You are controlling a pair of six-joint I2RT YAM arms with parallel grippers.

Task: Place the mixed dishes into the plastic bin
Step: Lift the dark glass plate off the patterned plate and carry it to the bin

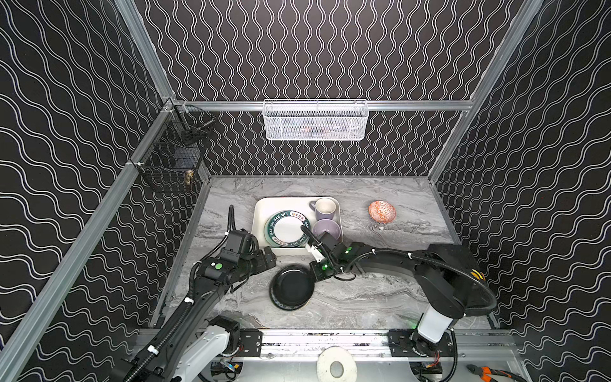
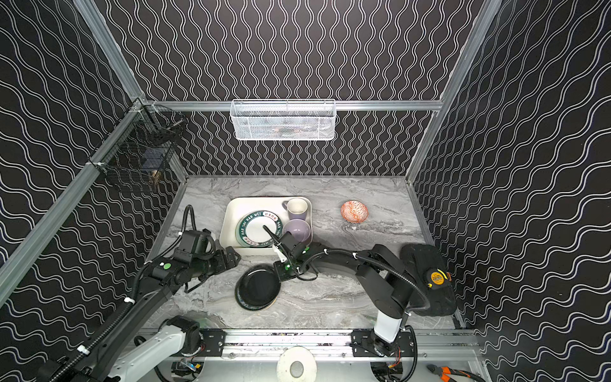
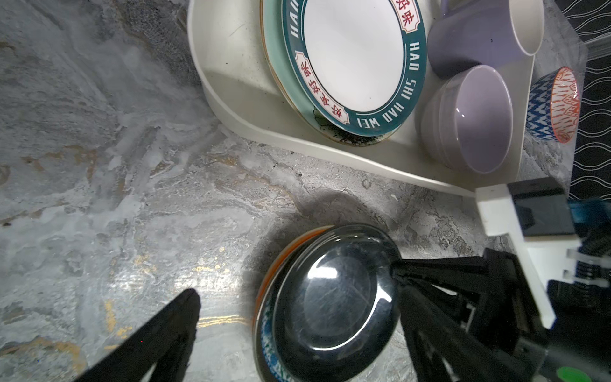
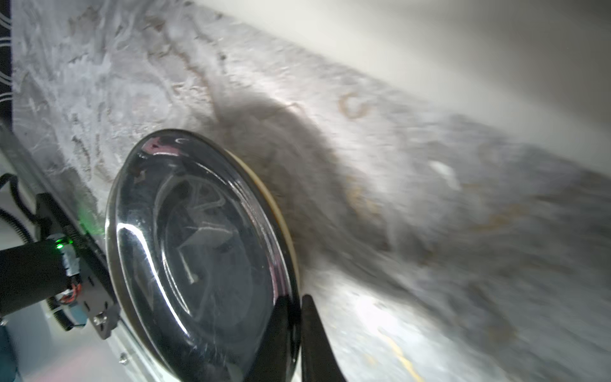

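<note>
A black plate (image 1: pixel 292 286) (image 2: pixel 259 286) tops a small stack on the marble table, in front of the plastic bin (image 1: pixel 261 211) (image 2: pixel 231 211). My right gripper (image 1: pixel 313 274) (image 4: pixel 294 301) is shut on the black plate's rim (image 3: pixel 334 297). My left gripper (image 1: pixel 269 261) (image 3: pixel 299 294) stands open beside the stack, holding nothing. In the bin lie a white plate with a lettered green rim (image 1: pixel 287 229) (image 3: pixel 353 56) on a mint-green plate (image 3: pixel 274 59), a lavender mug (image 1: pixel 325 209) and a lavender bowl (image 1: pixel 326 230). An orange-patterned bowl (image 1: pixel 382 211) (image 2: pixel 354 211) sits right of the bin.
A white wire-mesh basket (image 1: pixel 315 120) hangs on the back wall and a black wire basket (image 1: pixel 172 158) on the left wall. A tape measure (image 2: pixel 436 277) lies on a black pad at the right edge. Orange and cream rims show under the black plate.
</note>
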